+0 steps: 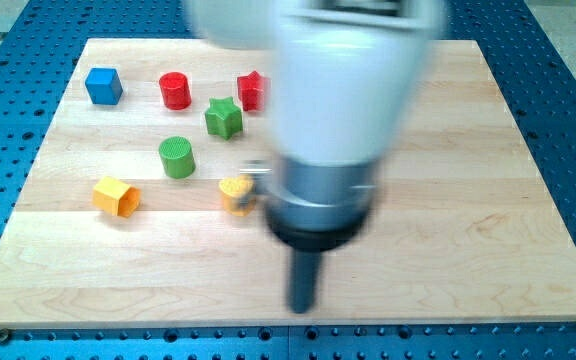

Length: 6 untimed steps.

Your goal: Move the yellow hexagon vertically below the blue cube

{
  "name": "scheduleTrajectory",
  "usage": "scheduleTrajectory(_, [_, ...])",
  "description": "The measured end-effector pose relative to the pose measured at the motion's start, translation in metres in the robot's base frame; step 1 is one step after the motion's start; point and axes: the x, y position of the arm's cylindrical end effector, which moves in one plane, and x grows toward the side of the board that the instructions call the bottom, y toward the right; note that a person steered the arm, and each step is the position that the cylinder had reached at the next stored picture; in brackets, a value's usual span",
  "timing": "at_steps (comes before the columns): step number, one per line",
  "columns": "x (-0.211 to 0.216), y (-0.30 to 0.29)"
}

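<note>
The wooden counter [448, 220] carries seven blocks. Taking the green cylinder [177, 157] as landmark: blue cube [103, 85] up-left, red cylinder [175, 90] above, green star [223, 117] and red star [252, 90] up-right, yellow hexagon [116, 195] down-left, another yellow block [236, 194] down-right.

A single camera looked down at a slant from the near edge of the wooden board [448, 250], facing toward its far side, where the blue cube [103, 85] sat at far left. The view took in almost the whole board and a margin of blue perforated table [568, 80] around it. The arm's blurred white housing [343, 80] loomed close to the lens, blocking the far centre. No second view existed to share the scene.
</note>
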Motion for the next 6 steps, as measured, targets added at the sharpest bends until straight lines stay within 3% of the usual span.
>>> scheduleTrajectory(1, [-0.024,-0.084])
scheduleTrajectory(2, [-0.075,-0.073])
scheduleTrajectory(3, [-0.12,-0.102])
scheduleTrajectory(4, [-0.132,-0.148])
scheduleTrajectory(5, [-0.095,-0.173])
scheduleTrajectory(6, [-0.092,-0.18])
